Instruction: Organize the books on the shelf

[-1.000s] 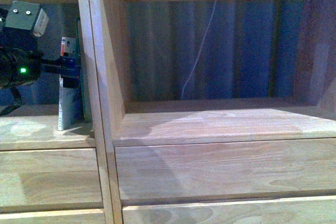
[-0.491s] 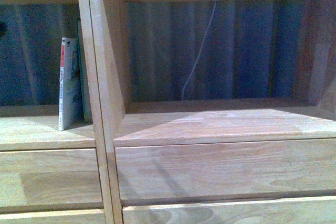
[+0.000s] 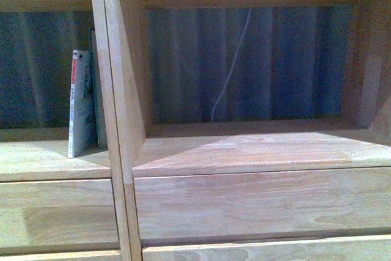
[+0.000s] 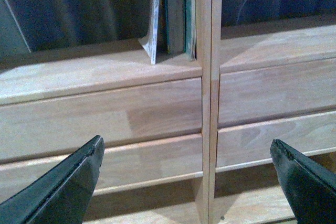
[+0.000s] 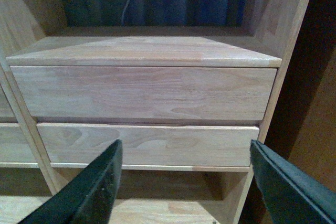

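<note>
The left gripper [image 4: 186, 182] hangs with its dark fingers spread wide and nothing between them, facing the plank-fronted drawer band [image 4: 105, 114] of the pale wooden shelf [image 3: 116, 120]. The right gripper [image 5: 184, 182] is likewise gaping and empty, in front of the drawers of the right-hand column. Both books stand upright at the right end of the left compartment's board: the thin paperback [image 3: 79, 105], with its white spine and red patch, leans slightly, and the thin dark green book [image 3: 98, 90] stands between it and the central upright. A white cable [image 3: 229, 71] hangs behind the right compartment.
</note>
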`<state>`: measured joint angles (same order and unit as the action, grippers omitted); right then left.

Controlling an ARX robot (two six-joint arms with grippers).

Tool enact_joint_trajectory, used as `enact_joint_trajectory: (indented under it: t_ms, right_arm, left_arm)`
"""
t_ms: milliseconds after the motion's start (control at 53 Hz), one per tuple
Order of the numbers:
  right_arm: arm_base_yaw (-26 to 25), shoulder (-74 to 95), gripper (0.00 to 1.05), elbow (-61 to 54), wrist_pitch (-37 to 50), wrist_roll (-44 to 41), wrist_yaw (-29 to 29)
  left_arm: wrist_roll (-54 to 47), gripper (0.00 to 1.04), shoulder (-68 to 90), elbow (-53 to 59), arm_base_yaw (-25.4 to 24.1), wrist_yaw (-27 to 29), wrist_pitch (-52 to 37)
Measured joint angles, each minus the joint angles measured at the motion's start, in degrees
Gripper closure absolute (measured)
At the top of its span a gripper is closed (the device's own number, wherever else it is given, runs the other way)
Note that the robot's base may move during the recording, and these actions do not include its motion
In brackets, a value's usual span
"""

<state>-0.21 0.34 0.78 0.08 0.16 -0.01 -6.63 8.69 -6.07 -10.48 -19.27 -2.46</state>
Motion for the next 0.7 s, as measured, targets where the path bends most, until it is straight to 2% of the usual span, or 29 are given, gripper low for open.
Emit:
enact_joint_trajectory:
  t_ms: [94,226,245,321,377,547,623,698]
  right_arm:
    - [0.0,0.0,0.07,0.0,0.0,0.0,0.0]
    - [0.0,0.0,0.07,0.0,0.0,0.0,0.0]
    - [0.0,0.0,0.07,0.0,0.0,0.0,0.0]
    - [0.0,0.0,0.07,0.0,0.0,0.0,0.0]
    - [0.0,0.0,0.07,0.0,0.0,0.0,0.0]
    - [0.0,0.0,0.07,0.0,0.0,0.0,0.0]
    - [0.0,0.0,0.07,0.0,0.0,0.0,0.0]
    - [0.0,0.0,0.07,0.0,0.0,0.0,0.0]
  left_arm:
    - [0.0,0.07,-4.3,2.9,0.0,1.3,3.1]
    - [-0.4,0.08,-6.9,5.3,3.3,3.6,5.0]
    - [0.0,0.1,-7.2,5.4,4.6,6.5,4.7]
    - [3.0,0.22,-8.2,5.4,8.9,15.6,2.9]
    - [4.0,0.31,-8.4,5.4,9.8,18.2,2.8]
    - [5.8,0.61,-8.4,5.4,10.2,19.1,2.8]
    - [6.1,0.81,-8.4,5.4,10.2,19.1,2.8]
    - [6.1,0.93,-8.4,5.4,10.2,19.1,2.8]
